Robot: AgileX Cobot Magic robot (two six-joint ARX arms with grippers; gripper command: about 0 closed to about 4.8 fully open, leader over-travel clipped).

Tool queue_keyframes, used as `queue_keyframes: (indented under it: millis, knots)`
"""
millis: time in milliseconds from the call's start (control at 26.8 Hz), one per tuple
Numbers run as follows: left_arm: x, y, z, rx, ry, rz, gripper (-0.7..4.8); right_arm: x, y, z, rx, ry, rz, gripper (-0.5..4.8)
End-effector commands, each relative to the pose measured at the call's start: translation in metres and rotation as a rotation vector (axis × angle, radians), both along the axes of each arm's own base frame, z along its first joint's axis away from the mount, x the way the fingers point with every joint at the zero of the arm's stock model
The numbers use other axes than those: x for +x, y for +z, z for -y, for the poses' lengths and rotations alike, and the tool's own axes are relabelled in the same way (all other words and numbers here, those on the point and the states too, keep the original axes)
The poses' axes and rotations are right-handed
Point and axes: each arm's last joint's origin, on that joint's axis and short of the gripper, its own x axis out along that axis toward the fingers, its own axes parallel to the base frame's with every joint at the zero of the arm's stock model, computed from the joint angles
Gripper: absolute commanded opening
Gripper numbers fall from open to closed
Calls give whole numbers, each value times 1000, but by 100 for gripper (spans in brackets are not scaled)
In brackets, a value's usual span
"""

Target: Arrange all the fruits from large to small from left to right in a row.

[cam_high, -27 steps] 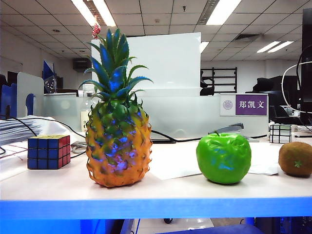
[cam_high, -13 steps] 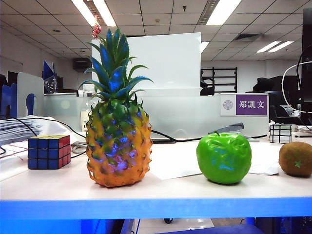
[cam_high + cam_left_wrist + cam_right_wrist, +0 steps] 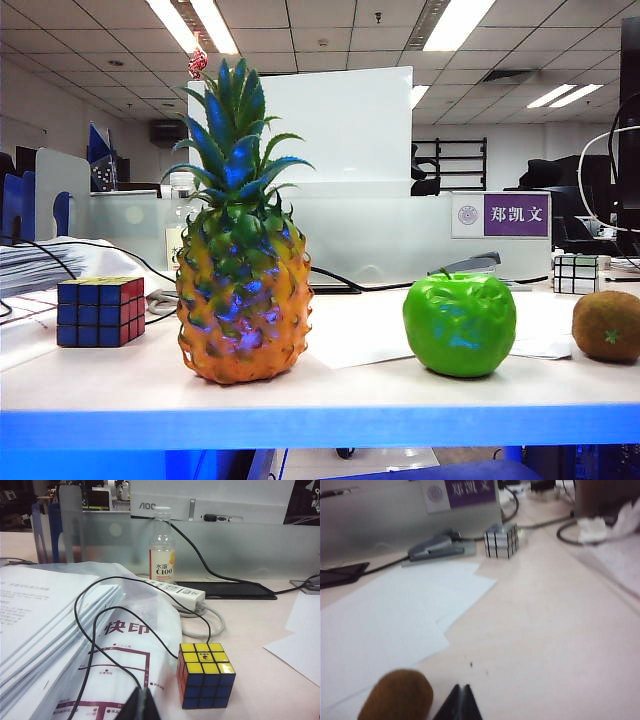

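there are three fruits on the bench, and they stand in one row in the exterior view. one pineapple is upright at the left of the row, with its green crown pointing up. one green apple sits to the right of it, well apart. one brown kiwi lies at the far right, near the edge of that view and cut a little by it. the three do not touch each other.

there are two cubes. one multicoloured rubik's cube stands on the bench left of the pineapple, beside a stack of papers with a black cable lying over it. one small black-and-white cube stands farther back on the right, near a grey stapler. one plastic bottle stands behind the papers.

no arm appears in the exterior view. the left pincer shows only its two dark tips in its wrist view, pressed together and holding nothing, well above the bench top, short of the papers and the rubik's cube. the right pincer also has its tips closed together and empty, well above the bench top, with the kiwi still some way ahead of it and not touching. some white paper sheets lie beyond the kiwi.
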Motion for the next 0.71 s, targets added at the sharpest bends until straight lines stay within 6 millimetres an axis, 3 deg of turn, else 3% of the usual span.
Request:
queue_keyframes:
  millis: [37, 299, 709]
  knots:
    - [0, 2, 0, 4, 2, 15, -4, 1, 8, -1, -43, 33, 99, -6]
    - [0, 2, 0, 4, 2, 15, -4, 0, 22, -4, -153, 133, 247, -6]
    - [0, 2, 0, 4, 3, 15, -4, 0, 22, -7, -153, 151, 239, -6]
